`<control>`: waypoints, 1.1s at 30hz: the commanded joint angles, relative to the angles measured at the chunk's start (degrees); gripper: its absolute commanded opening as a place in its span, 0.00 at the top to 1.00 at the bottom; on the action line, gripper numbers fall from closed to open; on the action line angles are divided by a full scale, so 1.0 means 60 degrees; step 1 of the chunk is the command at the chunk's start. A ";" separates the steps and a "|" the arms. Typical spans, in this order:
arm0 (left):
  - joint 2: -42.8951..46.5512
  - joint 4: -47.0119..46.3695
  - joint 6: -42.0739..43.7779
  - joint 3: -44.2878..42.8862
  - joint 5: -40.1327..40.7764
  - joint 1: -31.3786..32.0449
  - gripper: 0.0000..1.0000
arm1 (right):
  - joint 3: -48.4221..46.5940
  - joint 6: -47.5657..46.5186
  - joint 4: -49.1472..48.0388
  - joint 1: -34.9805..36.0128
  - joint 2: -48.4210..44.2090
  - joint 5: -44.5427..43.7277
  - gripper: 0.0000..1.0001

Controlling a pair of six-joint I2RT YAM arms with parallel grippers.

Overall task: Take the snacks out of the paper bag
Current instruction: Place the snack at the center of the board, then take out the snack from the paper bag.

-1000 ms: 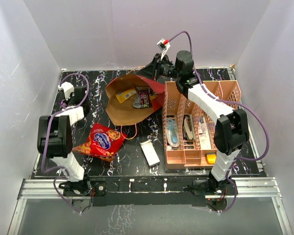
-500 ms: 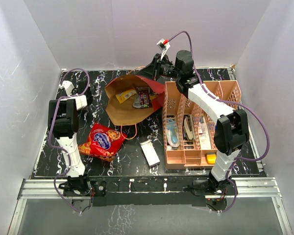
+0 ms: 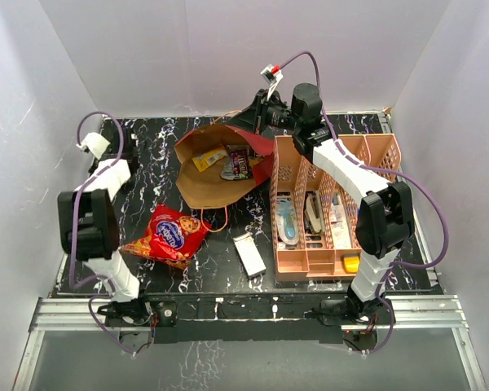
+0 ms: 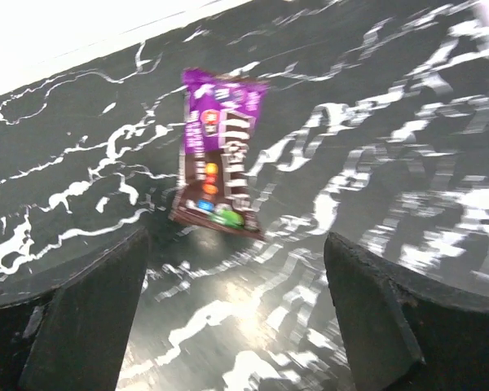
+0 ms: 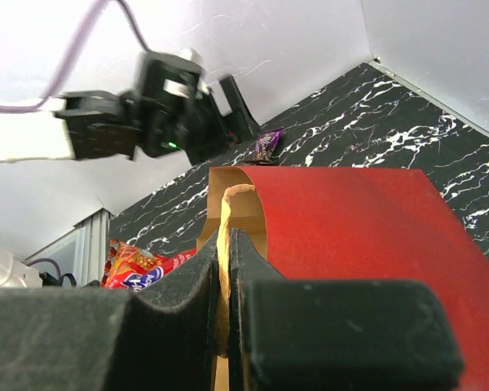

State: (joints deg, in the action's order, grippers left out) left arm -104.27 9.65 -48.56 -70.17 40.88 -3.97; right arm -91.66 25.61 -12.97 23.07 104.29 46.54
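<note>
The dark red paper bag (image 3: pixel 214 186) lies on its side, mouth open toward the camera. My right gripper (image 5: pixel 226 236) is shut on its tan cord handle (image 5: pixel 232 199) and holds it up at the back. Inside the bag lie an orange-yellow packet (image 3: pixel 209 157), a dark purple packet (image 3: pixel 240 161) and a clear wrapper (image 3: pixel 228 172). The big red cookie bag (image 3: pixel 169 235) rests on the table in front. At the far left, my left gripper (image 4: pixel 235 244) is open just above the table. A small purple packet (image 4: pixel 220 159) lies free ahead of its fingertips.
A pink slotted rack (image 3: pixel 326 204) holding stationery stands to the right of the bag. A small white box (image 3: pixel 248 254) lies between the rack and the cookie bag. White walls enclose the black marble table (image 3: pixel 367 122) on three sides.
My left arm swung toward the far left corner and its gripper opened, leaving the small purple packet on the table. The right gripper and the bag have not moved.
</note>
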 commanded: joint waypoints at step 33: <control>0.7341 -0.3582 0.2521 0.4157 -0.7450 0.6157 0.28 | -0.0207 -0.0156 0.0115 -0.0067 -0.0630 0.0102 0.92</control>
State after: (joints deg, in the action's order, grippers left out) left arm -59.05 1.39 -34.37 -47.68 -17.63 26.06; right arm -91.64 24.14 -10.04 23.07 104.22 46.87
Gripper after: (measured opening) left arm 0.746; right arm 0.077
